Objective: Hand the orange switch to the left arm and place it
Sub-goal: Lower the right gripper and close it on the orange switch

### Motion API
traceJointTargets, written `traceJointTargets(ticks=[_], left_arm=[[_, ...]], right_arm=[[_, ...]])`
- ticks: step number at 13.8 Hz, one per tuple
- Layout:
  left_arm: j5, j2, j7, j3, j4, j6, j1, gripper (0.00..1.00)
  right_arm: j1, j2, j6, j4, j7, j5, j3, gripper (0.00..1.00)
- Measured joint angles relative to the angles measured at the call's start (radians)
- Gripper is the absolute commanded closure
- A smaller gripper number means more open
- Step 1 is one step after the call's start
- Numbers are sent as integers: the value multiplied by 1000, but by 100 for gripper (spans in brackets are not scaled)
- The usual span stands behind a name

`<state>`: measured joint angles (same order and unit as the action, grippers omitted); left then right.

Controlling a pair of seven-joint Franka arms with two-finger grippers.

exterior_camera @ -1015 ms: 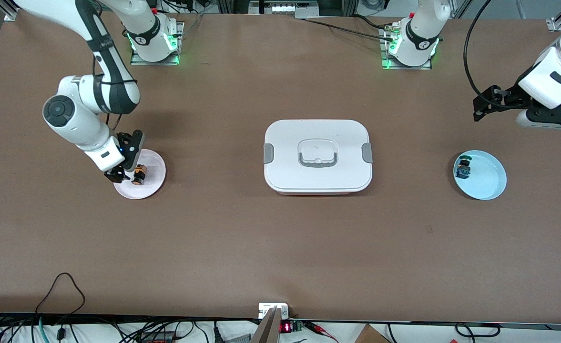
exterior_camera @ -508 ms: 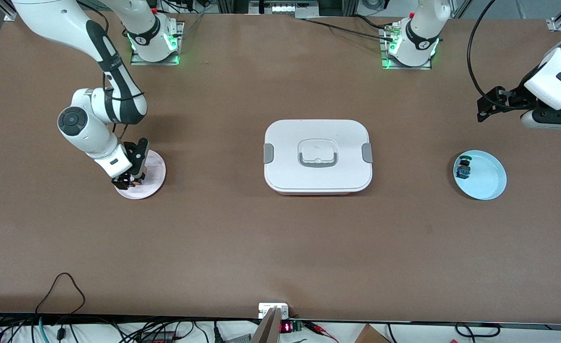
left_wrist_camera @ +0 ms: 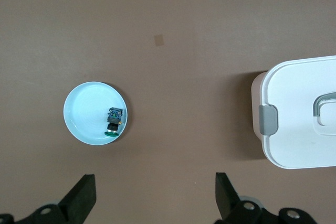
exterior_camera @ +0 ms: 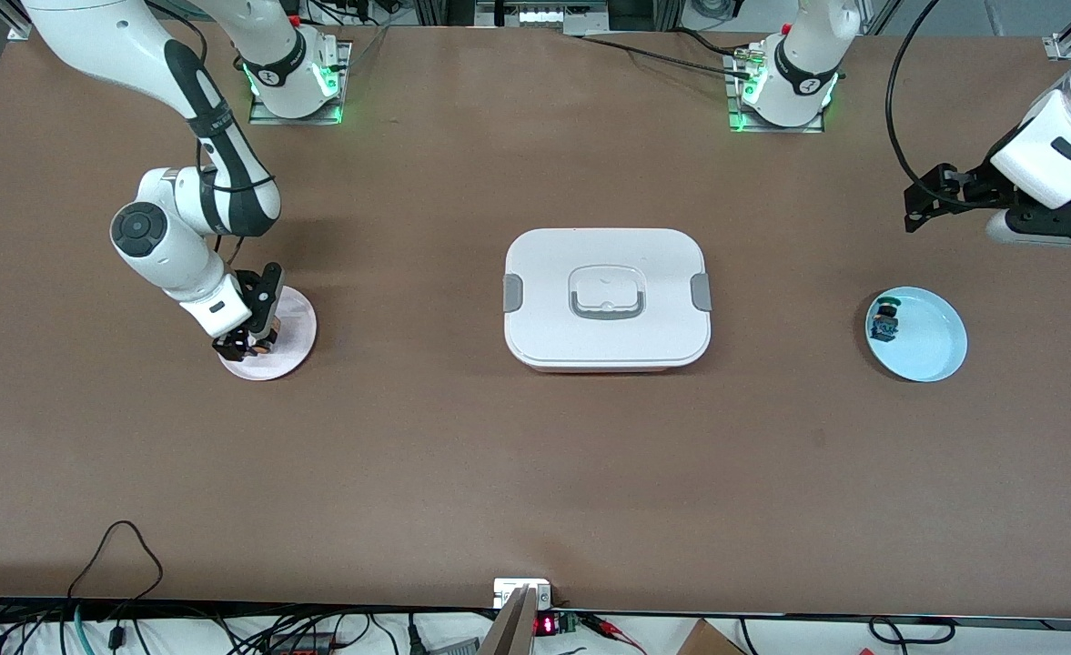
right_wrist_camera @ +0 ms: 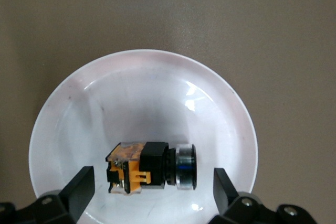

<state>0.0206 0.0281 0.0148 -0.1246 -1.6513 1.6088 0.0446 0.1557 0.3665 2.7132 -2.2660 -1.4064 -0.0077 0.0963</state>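
Observation:
The orange switch (right_wrist_camera: 149, 171) lies on its side on the pink plate (right_wrist_camera: 136, 93), toward the right arm's end of the table. My right gripper (right_wrist_camera: 152, 192) is open and low over the plate, one finger on each side of the switch, not touching it. In the front view the right gripper (exterior_camera: 246, 344) hides most of the switch (exterior_camera: 265, 344). The white box (exterior_camera: 606, 296) sits at the table's middle. My left gripper (exterior_camera: 919, 205) is open and empty, held high over bare table near the blue plate; its fingers (left_wrist_camera: 84, 195) show spread wide.
A blue plate (exterior_camera: 931, 350) toward the left arm's end holds a green-capped switch (exterior_camera: 885, 318); both also show in the left wrist view, the plate (left_wrist_camera: 84, 111) and the switch (left_wrist_camera: 114, 123). The box's clip end (left_wrist_camera: 268, 119) shows there too. Cables run along the table's near edge.
My right gripper has come down and moved over the orange switch, now straddling it on the pink plate. The left arm is about where it was.

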Motion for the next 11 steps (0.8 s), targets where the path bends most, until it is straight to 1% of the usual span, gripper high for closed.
traceJointTargets(ticks=[10, 11], left_arm=[[0, -11, 0, -1, 17, 0, -5, 0], [0, -14, 0, -1, 21, 0, -4, 0]], right_arm=[[0, 33, 52, 0, -5, 0, -1, 0], [0, 36, 57, -1, -6, 0, -2, 2]])
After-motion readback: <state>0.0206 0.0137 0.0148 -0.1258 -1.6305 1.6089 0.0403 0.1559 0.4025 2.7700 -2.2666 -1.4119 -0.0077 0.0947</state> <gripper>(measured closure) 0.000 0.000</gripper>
